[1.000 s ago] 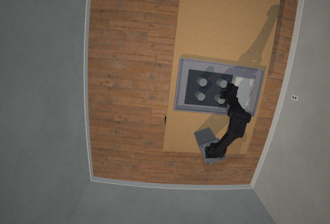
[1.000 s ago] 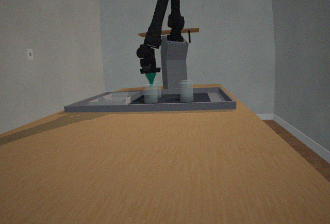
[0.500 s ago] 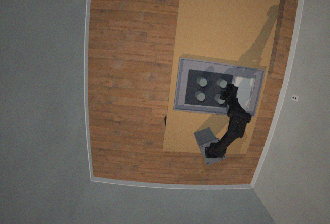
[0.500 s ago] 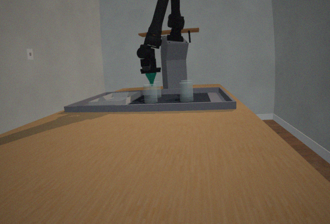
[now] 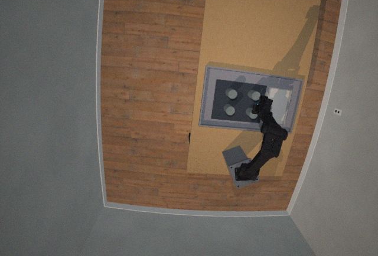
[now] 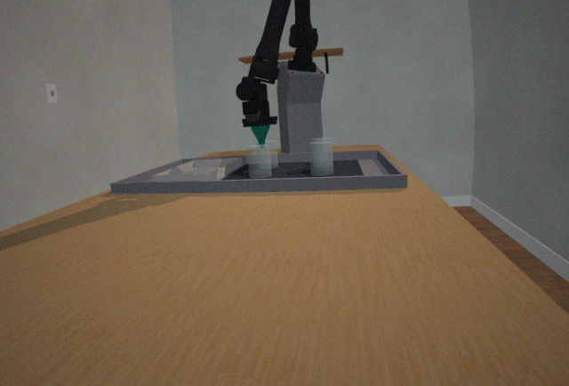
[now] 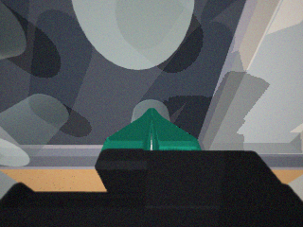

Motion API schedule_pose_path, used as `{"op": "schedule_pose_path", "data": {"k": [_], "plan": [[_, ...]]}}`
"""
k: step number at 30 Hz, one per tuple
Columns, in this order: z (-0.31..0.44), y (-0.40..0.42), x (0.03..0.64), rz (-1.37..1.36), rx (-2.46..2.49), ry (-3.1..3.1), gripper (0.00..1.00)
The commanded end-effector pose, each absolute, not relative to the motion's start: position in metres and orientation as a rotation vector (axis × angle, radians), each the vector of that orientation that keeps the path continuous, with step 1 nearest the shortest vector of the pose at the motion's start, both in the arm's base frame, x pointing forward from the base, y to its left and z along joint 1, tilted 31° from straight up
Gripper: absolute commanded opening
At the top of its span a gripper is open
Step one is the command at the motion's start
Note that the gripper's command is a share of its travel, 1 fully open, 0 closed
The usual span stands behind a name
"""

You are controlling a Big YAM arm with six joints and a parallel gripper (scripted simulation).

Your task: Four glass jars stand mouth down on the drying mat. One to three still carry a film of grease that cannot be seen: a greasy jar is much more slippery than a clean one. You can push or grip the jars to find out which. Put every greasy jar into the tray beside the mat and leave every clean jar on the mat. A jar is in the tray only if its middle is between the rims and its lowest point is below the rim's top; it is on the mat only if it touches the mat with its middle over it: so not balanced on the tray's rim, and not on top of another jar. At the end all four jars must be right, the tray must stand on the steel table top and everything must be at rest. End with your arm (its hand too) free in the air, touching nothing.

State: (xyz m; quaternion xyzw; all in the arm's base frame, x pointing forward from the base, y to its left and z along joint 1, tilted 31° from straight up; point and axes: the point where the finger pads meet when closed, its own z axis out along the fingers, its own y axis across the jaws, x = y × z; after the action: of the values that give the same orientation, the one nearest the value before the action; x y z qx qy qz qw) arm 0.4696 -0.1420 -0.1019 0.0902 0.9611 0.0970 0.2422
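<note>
Four jars [image 5: 232, 94] [image 6: 321, 157] [image 7: 137, 28] stand on one mat [image 5: 238, 115] [image 7: 114, 85]; one tray [image 5: 288, 103] [image 6: 193, 171] [image 7: 279, 61] holds none. The gripper [image 5: 258, 107] [image 6: 261, 142] [image 7: 151, 113] has its jaws pressed together.

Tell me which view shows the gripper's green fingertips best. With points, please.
The wrist view: the green fingertips [image 6: 260, 132] fill its lower middle, shut together. The exterior view shows them small, from the side, pointing down. The top view gives barely a green speck beside the dark gripper [image 5: 257, 104].
</note>
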Motion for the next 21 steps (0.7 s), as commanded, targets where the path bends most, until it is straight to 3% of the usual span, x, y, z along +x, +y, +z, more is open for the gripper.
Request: {"op": "schedule_pose_path", "data": {"k": [1, 21], "plan": [[-0.1016, -0.1380, 0.4700, 0.264, 0.243, 2.620, 0.00], [-0.1027, -0.1375, 0.4679, 0.264, 0.243, 2.620, 0.00]]}}
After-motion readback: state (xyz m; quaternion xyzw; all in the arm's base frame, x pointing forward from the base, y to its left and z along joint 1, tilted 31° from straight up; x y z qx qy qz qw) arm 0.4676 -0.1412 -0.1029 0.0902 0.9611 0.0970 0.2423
